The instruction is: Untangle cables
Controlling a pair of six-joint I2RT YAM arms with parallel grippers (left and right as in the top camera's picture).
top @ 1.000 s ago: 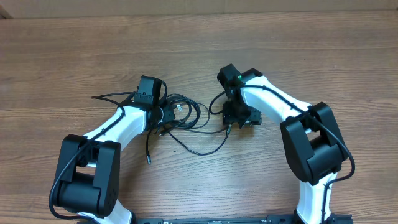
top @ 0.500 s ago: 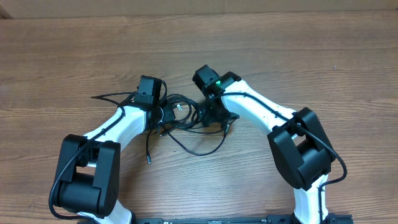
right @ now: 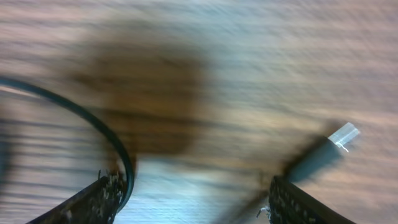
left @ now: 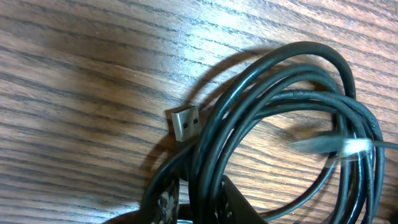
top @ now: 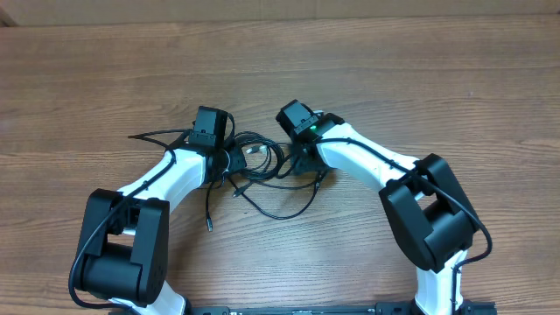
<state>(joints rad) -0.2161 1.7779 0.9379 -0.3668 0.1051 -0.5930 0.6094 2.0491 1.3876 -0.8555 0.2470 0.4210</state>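
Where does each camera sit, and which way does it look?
Overhead: above the table, looking down on the cables between the left arm and right arm.
Left wrist: close over the coiled cables and a USB plug; left gripper at the bottom edge.
Right wrist: blurred, facing the table; right gripper open.
Shared: overhead and left wrist show the coil.

Two white-and-black robot arms (top: pixel 166 175) (top: pixel 367 157) are reaching over one brown wooden table (top: pixel 437 70), where one tangle of thin black cables (top: pixel 262 162) is lying.

The left tool (left: pixel 189 199) is clamping the cables (left: pixel 273 124) between narrowly set fingers (left: pixel 163 202). The right tool (right: pixel 196 199) is holding its fingers spread wide. The left arm (top: pixel 166 175) and right arm (top: pixel 367 157) are angling inward.
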